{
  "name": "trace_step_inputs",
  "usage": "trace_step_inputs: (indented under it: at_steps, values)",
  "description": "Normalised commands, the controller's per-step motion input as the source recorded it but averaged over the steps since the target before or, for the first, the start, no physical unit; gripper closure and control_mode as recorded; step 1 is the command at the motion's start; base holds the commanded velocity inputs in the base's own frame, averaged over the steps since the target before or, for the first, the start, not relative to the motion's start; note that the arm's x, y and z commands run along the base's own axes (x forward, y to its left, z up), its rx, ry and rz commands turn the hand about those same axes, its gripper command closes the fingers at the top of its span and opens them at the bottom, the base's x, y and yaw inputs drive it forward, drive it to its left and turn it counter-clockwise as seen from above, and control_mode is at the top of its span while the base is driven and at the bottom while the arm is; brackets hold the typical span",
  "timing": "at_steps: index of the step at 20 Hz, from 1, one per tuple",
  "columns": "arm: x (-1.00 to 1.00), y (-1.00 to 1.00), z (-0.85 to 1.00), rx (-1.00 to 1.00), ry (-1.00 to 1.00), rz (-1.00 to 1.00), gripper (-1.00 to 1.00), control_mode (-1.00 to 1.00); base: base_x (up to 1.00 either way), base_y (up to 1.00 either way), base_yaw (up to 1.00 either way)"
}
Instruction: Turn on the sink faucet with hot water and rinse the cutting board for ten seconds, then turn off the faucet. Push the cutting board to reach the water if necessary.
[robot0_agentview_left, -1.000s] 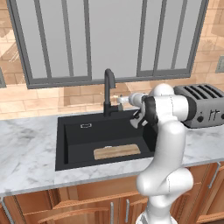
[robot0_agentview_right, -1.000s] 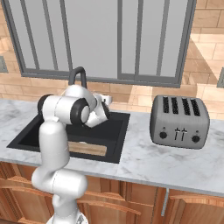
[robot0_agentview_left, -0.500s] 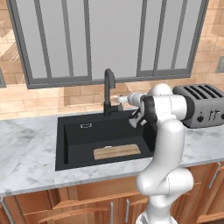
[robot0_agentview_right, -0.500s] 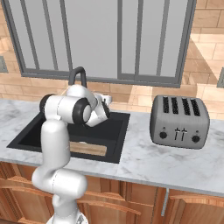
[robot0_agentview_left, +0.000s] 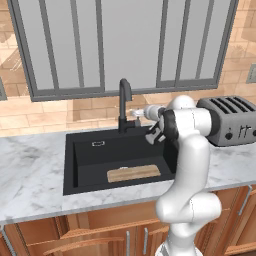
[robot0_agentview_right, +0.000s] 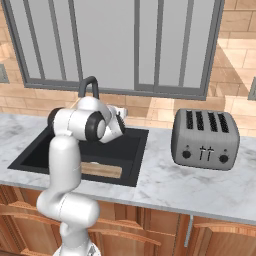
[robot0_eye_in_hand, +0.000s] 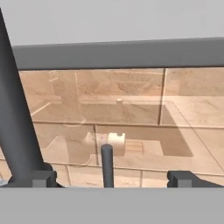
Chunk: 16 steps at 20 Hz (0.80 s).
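No water runs from the sink faucet (robot0_agentview_left: 124, 102), which stands upper centre of the left base view at the back edge of the sink (robot0_agentview_left: 85, 167). So the task looks barely begun: the tap is not yet on, and the rinse and the shut-off are all left.

The cutting board (robot0_agentview_left: 133, 173) lies flat on the basin floor, lower centre of that view, toward the front wall and a little right of the spout's line. Judging from this, it may need a push toward the back once water falls, though the exact landing spot cannot be told.

The gripper (robot0_agentview_left: 136, 113) is up at the tap, just right of the faucet's stem in the left base view and half hidden behind the arm's wrist in the right base view. In the hand view the 2 fingers (robot0_eye_in_hand: 43, 178) show as dark tips at the lower left and lower right, set wide apart and holding nothing. A thin dark upright rod, likely the faucet's lever (robot0_eye_in_hand: 107, 165), rises between them at bottom centre; whether either finger touches it cannot be told. The thick dark stem of the faucet runs up the left edge of that view.

A grey toaster (robot0_agentview_right: 205, 138) sits on the counter (robot0_agentview_right: 165, 180) at the right, well apart from the work.
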Motion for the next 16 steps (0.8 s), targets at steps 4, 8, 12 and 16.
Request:
trace_step_inputs:
  at_steps: [4, 8, 12, 16]
  values:
    - [0.17, 0.10, -0.05, 0.00, 0.00, 0.00, -1.00, -1.00, 0.00, 0.00, 0.00]
    - [0.14, 0.04, -0.08, 0.00, 0.00, 0.00, -1.00, -1.00, 0.00, 0.00, 0.00]
    - [0.09, 0.00, -0.18, 0.00, 0.00, 0.00, -1.00, -1.00, 0.00, 0.00, 0.00]
    - [0.07, 0.00, -0.19, 0.00, 0.00, 0.00, -1.00, -1.00, 0.00, 0.00, 0.00]
